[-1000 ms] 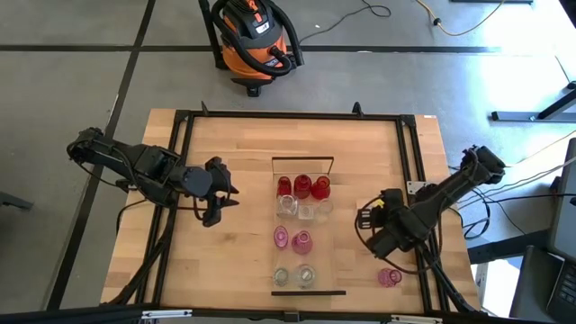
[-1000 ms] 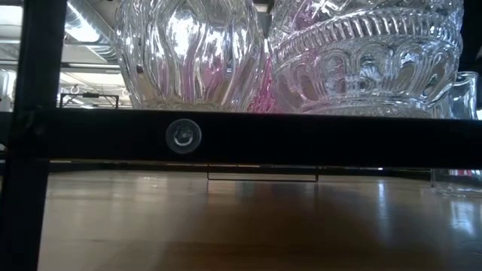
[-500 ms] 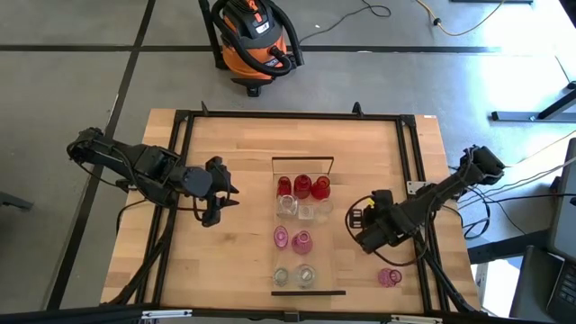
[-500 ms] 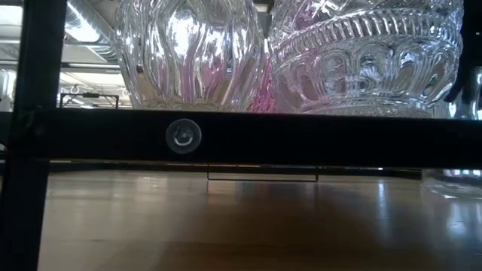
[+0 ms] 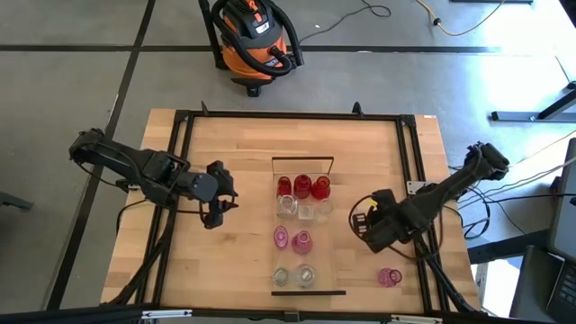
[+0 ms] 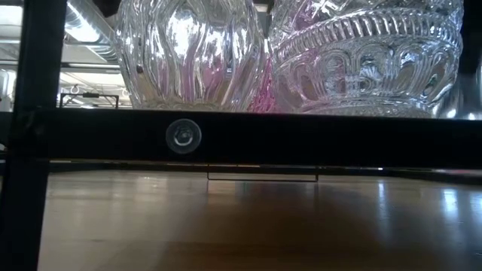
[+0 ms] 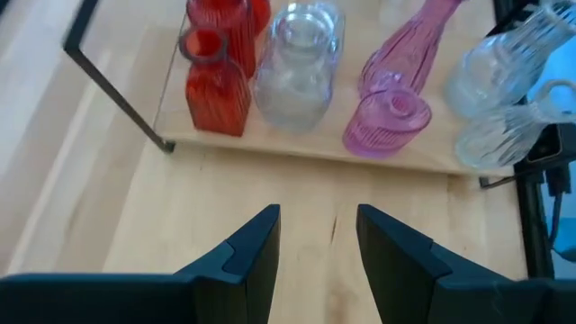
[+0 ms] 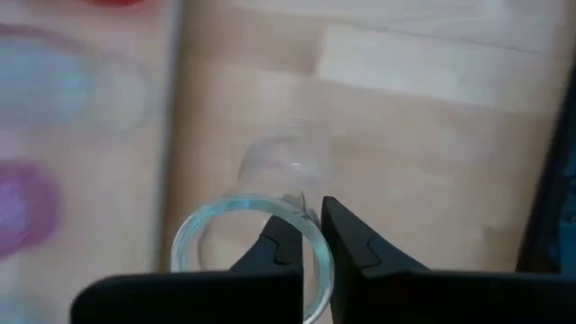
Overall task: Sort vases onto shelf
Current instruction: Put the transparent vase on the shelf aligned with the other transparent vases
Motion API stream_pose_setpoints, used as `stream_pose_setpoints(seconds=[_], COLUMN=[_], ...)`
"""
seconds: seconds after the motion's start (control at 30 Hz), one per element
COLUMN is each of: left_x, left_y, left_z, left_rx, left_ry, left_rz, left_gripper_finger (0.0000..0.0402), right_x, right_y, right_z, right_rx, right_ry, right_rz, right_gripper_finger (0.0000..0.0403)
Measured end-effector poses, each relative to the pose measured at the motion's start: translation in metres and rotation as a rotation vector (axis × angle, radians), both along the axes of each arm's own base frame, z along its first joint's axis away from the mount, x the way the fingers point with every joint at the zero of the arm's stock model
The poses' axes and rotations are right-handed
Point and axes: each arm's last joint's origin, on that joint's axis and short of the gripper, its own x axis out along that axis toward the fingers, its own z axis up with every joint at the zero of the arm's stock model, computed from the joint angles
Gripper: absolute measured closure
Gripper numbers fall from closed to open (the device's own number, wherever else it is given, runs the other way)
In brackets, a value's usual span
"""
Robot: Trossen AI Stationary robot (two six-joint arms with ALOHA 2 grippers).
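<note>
Right wrist view: right claw [image 8: 310, 236] pinches a clear, round-mouthed glass vase's [image 8: 256, 229] rim.

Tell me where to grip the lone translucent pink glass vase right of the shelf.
Pinch the translucent pink glass vase by its rim, probably from straight above, one finger inside: it looks upright, mouth up, nothing crowding it.

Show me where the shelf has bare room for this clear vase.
Shelf is crowded: red vases at the far end, then clear, pink, clear rows. Bare strips lie between rows, widest between the pink vases and the near clear pair. The right gripper, beside it, pinches the clear vase.
</note>
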Motion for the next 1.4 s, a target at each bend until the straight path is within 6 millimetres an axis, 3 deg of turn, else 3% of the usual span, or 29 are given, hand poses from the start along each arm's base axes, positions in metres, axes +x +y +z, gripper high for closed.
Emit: stream_pose_setpoints(seconds=[0.1,0.37,0.5,0.83,1.1,1.4], left_x=[0.003,0.012,0.012,0.012,0.012,0.011], left_y=[-0.002,-0.005,-0.005,-0.004,-0.004,-0.004], left_z=[-0.005,0.004,0.004,0.004,0.004,0.003], left_rx=[-0.036,-0.100,-0.085,-0.067,-0.066,-0.064], left_ry=[-0.012,-0.140,-0.146,-0.149,-0.145,-0.137], left_rz=[0.002,-0.005,0.004,0.019,0.017,0.016], left_gripper_finger=[0.0259,0.0259,0.0259,0.0259,0.0259,0.0259], right_x=[0.003,0.020,0.035,0.082,0.092,0.102], right_y=[0.003,0.016,0.026,0.067,0.092,0.100], right_z=[0.019,0.074,0.090,0.080,0.071,0.068], right_rx=[0.039,0.118,0.102,0.111,0.174,0.171], right_ry=[-0.048,-0.144,-0.142,-0.084,-0.020,-0.047], right_rz=[0.076,0.269,0.346,0.498,0.498,0.496], right_gripper_finger=[0.0397,0.0400,0.0401,0.0402,0.0403,0.0403])
